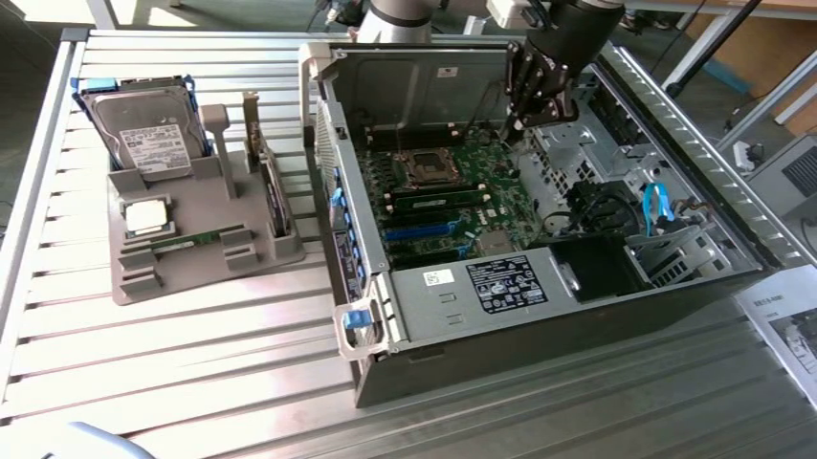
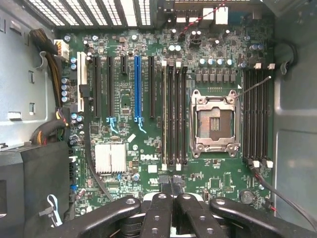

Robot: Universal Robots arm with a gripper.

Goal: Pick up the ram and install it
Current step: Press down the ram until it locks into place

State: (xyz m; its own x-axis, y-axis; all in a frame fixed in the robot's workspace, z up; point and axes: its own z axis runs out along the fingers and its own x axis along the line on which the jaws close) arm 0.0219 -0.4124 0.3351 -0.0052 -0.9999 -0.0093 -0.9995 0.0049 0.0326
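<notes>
Green ram [image 1: 198,240] sits cradled in the grey tray [image 1: 186,196] at the exterior view's left, presumably steadied for pinching, well apart from my gripper [image 2: 171,184], pressed together and seemingly empty above the motherboard [image 2: 148,144]

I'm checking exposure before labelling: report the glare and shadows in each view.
Exterior view: sunlight glares off the slatted table in pale streaks, while the inside of the open computer case sits in shade. Wrist view: the motherboard is evenly lit, the vent slots blow out white, and the small heatsink shines.
</notes>
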